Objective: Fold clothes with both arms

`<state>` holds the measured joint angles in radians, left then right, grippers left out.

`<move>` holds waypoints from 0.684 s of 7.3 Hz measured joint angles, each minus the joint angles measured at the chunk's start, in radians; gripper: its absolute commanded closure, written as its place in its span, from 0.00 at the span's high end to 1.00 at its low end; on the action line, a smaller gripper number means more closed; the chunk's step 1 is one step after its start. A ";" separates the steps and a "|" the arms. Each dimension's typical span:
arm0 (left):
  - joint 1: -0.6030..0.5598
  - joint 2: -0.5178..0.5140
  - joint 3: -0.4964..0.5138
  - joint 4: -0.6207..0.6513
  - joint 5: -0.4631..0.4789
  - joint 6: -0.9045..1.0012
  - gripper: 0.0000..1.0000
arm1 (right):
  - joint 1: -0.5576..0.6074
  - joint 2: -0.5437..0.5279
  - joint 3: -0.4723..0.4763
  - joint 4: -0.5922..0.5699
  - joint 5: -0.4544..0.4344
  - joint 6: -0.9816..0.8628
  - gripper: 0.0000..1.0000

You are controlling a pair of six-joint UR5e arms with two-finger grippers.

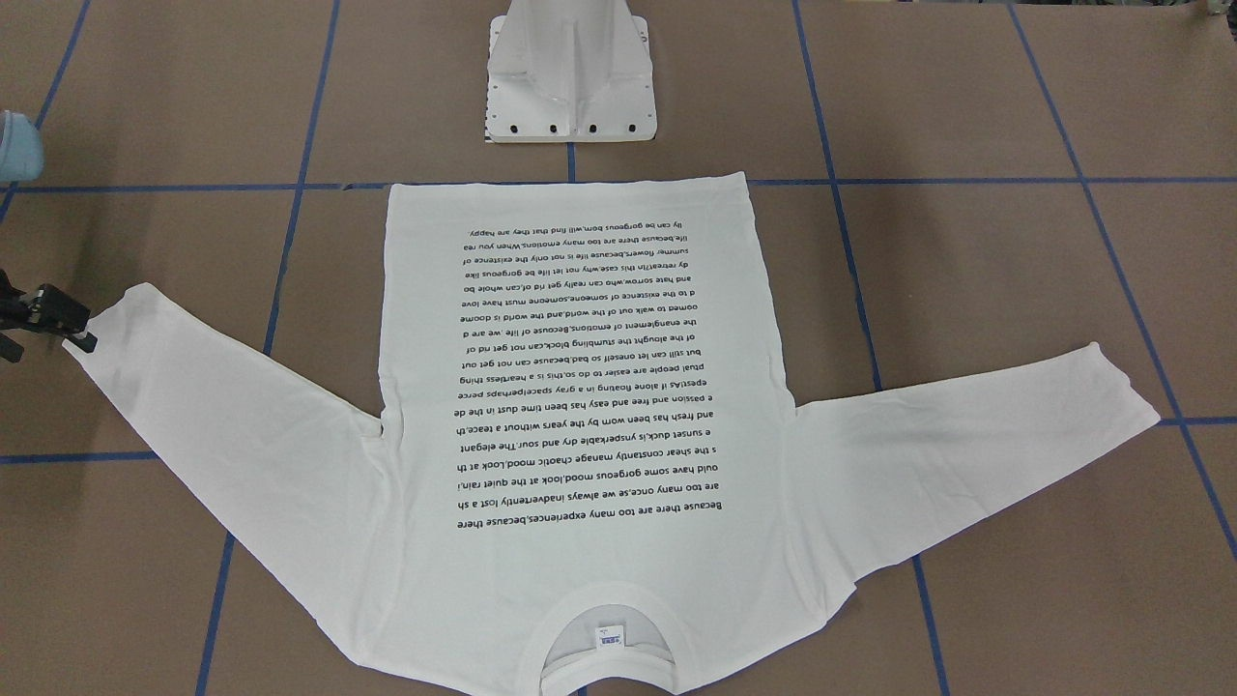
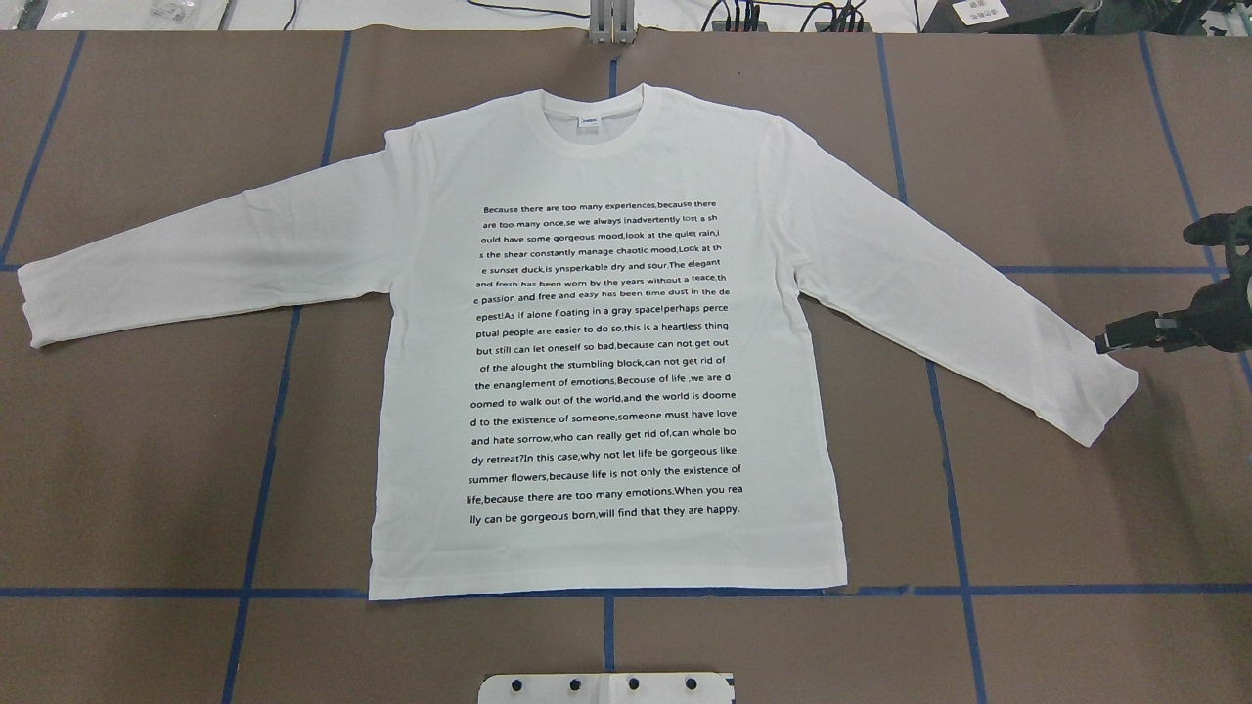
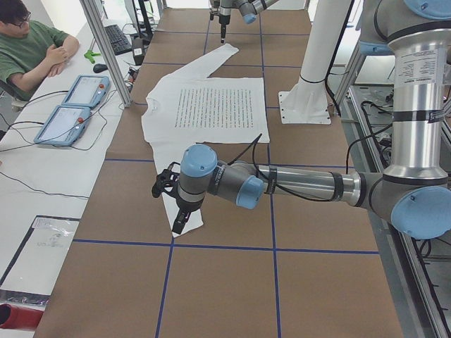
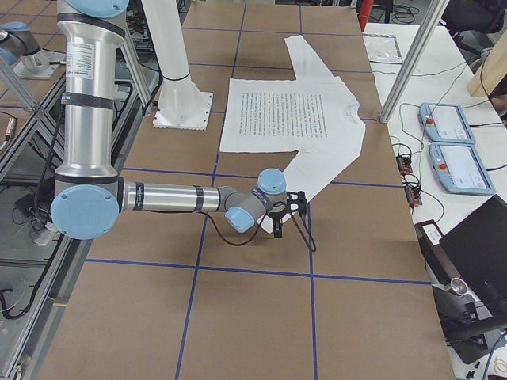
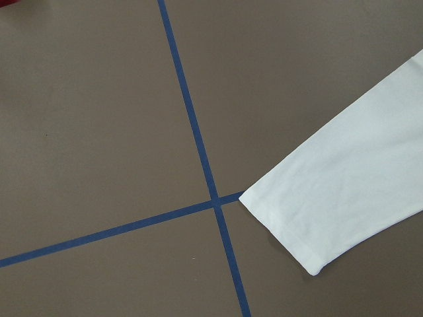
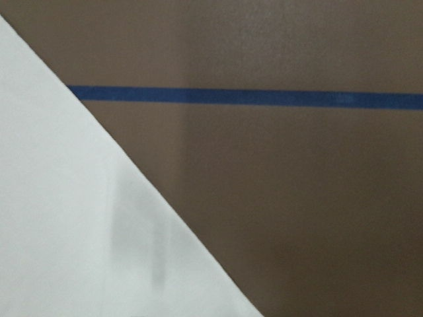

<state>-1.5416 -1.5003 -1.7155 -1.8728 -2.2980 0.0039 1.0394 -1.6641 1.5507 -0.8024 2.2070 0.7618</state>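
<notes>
Right gripper (image 2: pixel 1103 343) — downturned; at T-shirt cuff (image 2: pixel 1103 396)

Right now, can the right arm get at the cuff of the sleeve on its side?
Probably yes. The right pincer hangs just beside that cuff, which lies flat on the table with nothing lying on it or between them.

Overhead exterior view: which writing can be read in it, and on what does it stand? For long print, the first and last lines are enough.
"Because there are too many experiences,because there": first black printed line on the white long-sleeved T-shirt.
"lly can be gorgeous born,will find that they are happy.": last line of that print.
Small white neck label: too small to read.
</notes>
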 measured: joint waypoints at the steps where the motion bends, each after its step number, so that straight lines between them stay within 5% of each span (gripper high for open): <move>1: 0.000 0.000 0.000 -0.001 0.000 0.000 1.00 | -0.032 -0.010 0.043 -0.063 -0.001 0.007 1.00; 5: 0.000 0.000 0.000 -0.002 -0.001 0.000 1.00 | -0.096 -0.015 0.116 -0.234 -0.051 -0.005 1.00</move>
<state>-1.5416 -1.5002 -1.7158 -1.8749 -2.2993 0.0036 0.9437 -1.6795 1.6668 -1.0368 2.1559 0.7565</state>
